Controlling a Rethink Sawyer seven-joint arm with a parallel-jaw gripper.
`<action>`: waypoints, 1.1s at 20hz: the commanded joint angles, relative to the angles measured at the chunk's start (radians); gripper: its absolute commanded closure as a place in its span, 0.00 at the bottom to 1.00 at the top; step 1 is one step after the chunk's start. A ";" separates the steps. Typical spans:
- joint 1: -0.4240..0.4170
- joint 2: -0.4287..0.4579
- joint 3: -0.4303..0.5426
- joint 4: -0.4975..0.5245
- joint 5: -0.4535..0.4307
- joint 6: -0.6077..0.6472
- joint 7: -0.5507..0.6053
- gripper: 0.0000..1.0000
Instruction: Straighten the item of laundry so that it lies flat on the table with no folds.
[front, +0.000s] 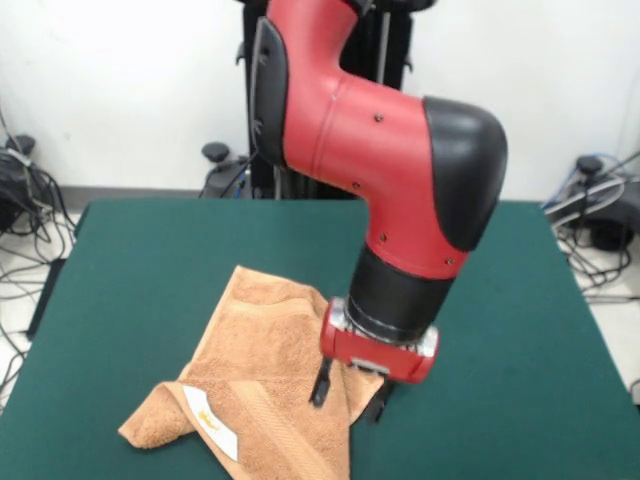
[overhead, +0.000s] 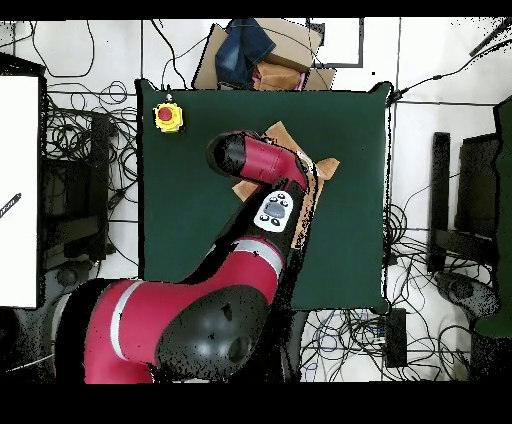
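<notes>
Front view: the towel (front: 262, 390) lies crumpled on the green table (front: 150, 260), toward the near side. One corner is turned over so the white label (front: 213, 422) faces up, with the woven border band running beside it. The tool (front: 349, 392) stands at the towel's right edge, its two dark fingers parted with both in the air, one over the cloth and one just past it, gripping nothing that I can see. Terry cloth like this should be light, soft and limp; it will drape and drag rather than slide stiffly, so a pinch at a corner or along the folded-over edge looks the best hold for pulling a fold out.

Overhead view: the arm covers most of the towel; only tan edges show beside it, near the table's middle toward the far side. A yellow box with a red button (overhead: 168, 117) sits at one corner. No containers stand on the table; cardboard and dark cloth lie beyond its far edge.
</notes>
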 joint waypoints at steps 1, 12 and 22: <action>-0.030 -0.036 0.130 -0.014 -0.094 0.321 -0.036 0.00; 0.106 0.258 -0.049 -0.198 -0.190 -0.014 0.269 0.00; 0.173 0.460 -0.235 -0.290 -0.003 -0.157 0.362 0.00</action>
